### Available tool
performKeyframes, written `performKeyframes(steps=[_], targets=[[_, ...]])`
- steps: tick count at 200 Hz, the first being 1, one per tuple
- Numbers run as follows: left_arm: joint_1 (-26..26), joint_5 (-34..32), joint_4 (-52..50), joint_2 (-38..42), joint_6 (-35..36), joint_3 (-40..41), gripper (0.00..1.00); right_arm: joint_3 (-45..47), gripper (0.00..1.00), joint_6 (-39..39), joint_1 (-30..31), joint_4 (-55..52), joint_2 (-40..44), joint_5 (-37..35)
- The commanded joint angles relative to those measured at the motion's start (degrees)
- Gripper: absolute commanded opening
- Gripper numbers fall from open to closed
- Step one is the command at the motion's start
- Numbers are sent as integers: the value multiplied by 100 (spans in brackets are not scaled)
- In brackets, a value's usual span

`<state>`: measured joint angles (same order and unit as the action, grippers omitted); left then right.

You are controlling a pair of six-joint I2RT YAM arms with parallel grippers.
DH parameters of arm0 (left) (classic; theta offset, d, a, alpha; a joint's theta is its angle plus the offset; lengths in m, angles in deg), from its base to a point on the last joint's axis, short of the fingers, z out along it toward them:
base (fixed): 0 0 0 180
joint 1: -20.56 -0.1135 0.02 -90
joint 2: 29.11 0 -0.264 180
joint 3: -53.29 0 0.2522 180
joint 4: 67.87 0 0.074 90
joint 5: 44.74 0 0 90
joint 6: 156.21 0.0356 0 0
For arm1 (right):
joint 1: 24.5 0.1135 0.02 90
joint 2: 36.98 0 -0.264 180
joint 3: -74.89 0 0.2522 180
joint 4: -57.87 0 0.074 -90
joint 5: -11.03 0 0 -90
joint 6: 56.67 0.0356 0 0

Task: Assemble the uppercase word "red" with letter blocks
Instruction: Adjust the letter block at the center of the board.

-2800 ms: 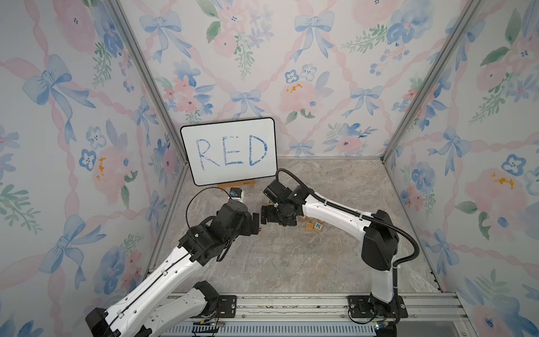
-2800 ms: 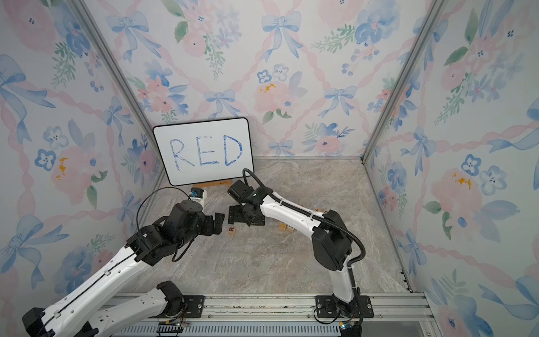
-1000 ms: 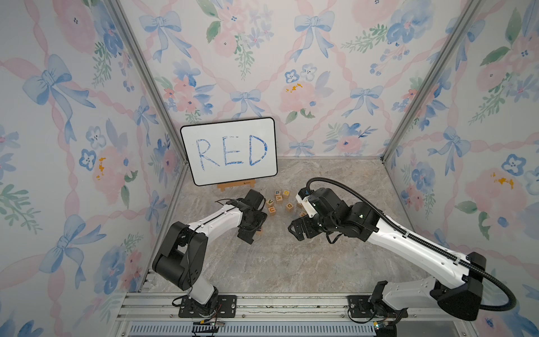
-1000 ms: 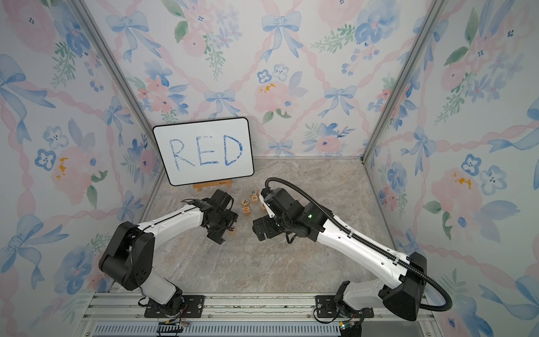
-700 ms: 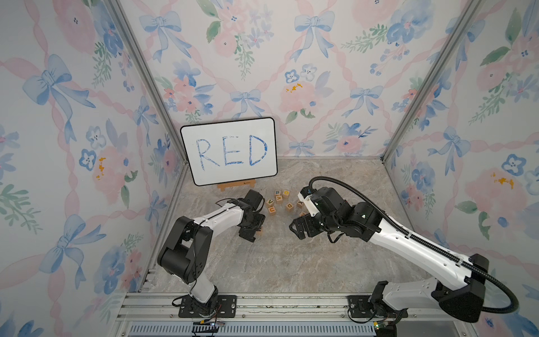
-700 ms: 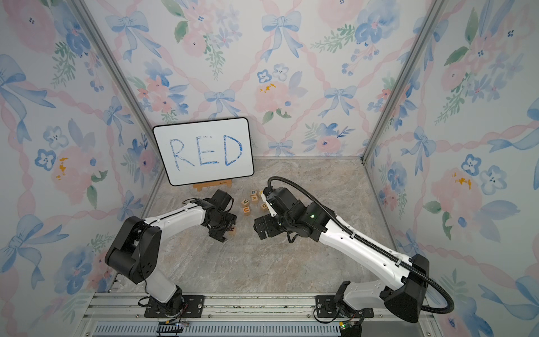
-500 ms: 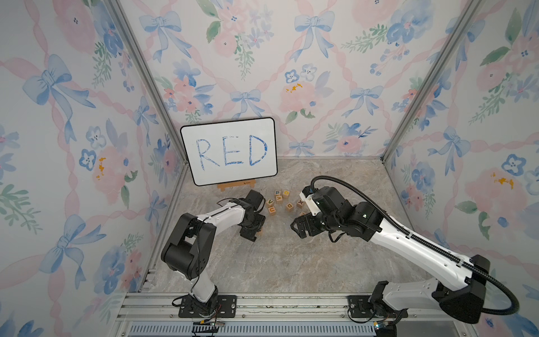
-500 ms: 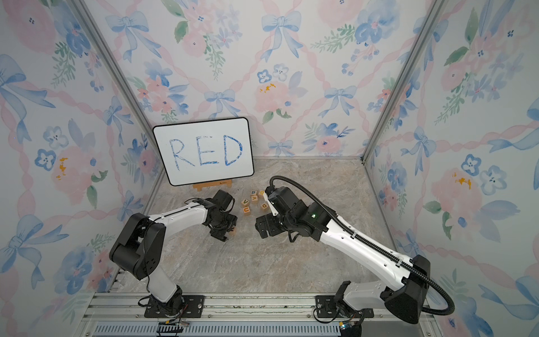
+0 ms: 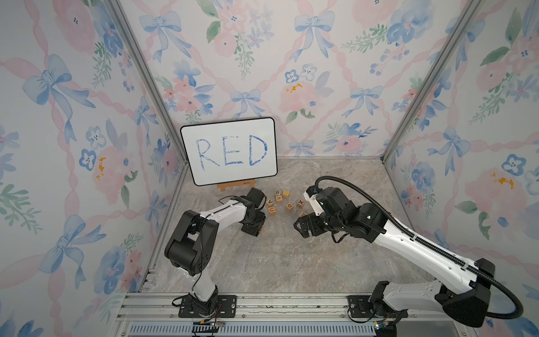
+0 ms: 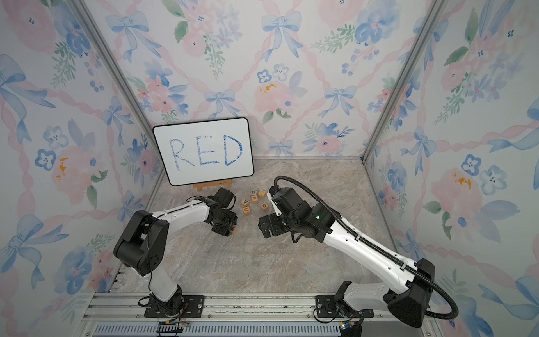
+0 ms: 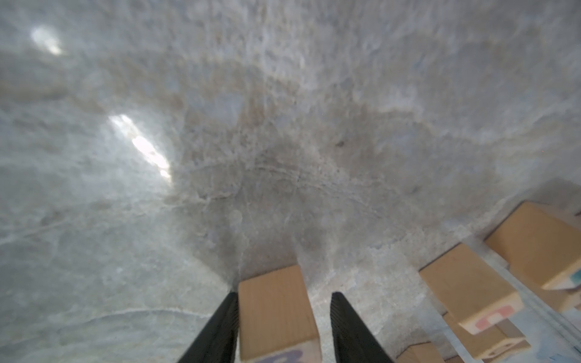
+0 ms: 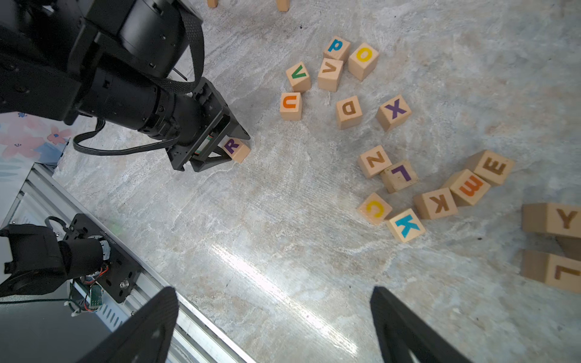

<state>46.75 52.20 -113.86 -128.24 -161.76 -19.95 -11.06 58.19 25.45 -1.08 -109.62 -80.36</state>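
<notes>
Right wrist, marbled tabletop (image 12: pixel 283 204), left gripper (image 12: pixel 234 148) narrow around R block (image 12: pixel 239 153), right gripper (image 12: pixel 273 290) wide

R block (image 11: pixel 276 314) being cut off by the left wrist view's edge, its letter blurring out, right arm (image 9: pixel 350 216) (image 10: pixel 309 218) covering several blocks in both top views, Y block (image 12: pixel 553 220) and brown L block (image 12: pixel 553 270) blurring at the right wrist view's edge
</notes>
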Motion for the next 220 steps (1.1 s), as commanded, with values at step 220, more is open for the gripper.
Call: performKeyframes(steps=[220], targets=[[56, -1752, -2309, -1328, 5541, -1975, 39, 218, 97, -84, 171, 715, -469, 139]])
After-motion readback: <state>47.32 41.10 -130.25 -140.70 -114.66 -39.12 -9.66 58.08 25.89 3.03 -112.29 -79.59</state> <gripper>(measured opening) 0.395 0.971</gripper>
